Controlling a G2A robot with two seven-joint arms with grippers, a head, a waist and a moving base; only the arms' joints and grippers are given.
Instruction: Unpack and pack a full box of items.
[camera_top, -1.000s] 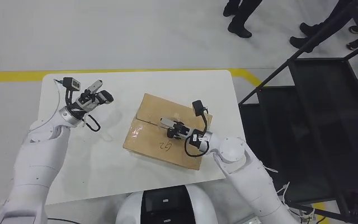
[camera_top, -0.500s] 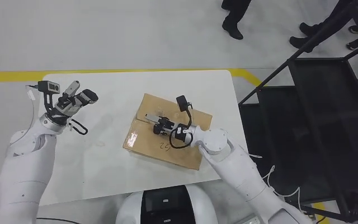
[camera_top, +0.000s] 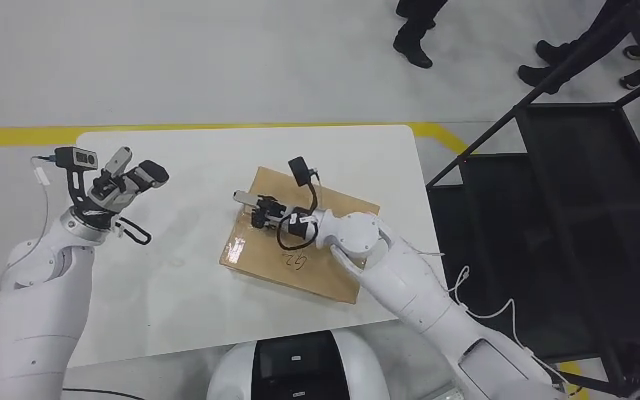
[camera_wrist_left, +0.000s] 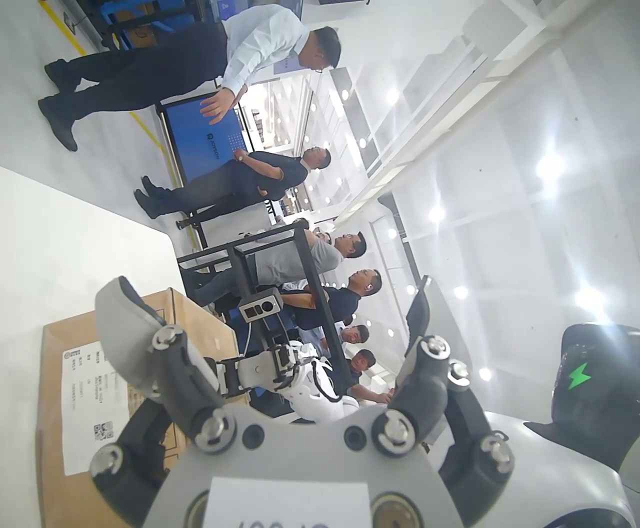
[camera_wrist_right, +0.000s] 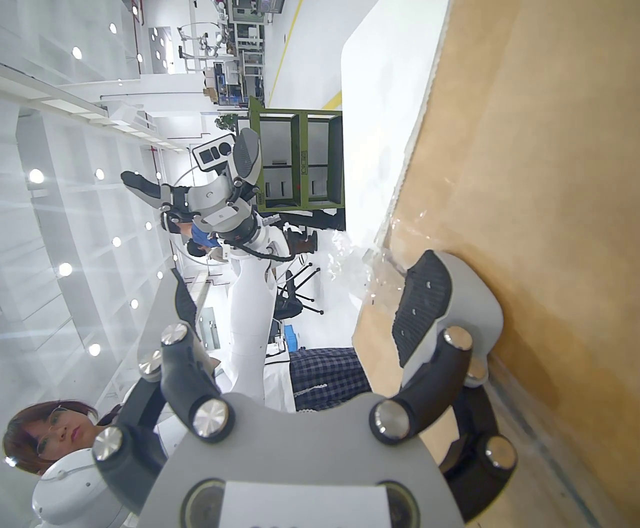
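Note:
A closed cardboard box (camera_top: 310, 255) with clear tape along its seam lies in the middle of the white table (camera_top: 180, 290). My right gripper (camera_top: 252, 206) is open at the box's left edge, low over the lid. In the right wrist view one black-padded finger (camera_wrist_right: 425, 300) lies against the brown lid (camera_wrist_right: 550, 175) beside the crinkled tape (camera_wrist_right: 380, 255), with nothing between the fingers. My left gripper (camera_top: 138, 178) is open and held above the table's far left corner, well away from the box. Past the left gripper (camera_wrist_left: 270, 325) the left wrist view shows the box's white label (camera_wrist_left: 85, 400).
A black metal rack (camera_top: 530, 200) stands close against the table's right side. A yellow line (camera_top: 240, 127) runs along the floor behind the table. People stand beyond the far right corner. Bare tabletop lies left of the box and in front of it.
My right gripper has slid across the lid from the box's middle to its left edge. My left arm has drawn back leftward, farther from the box.

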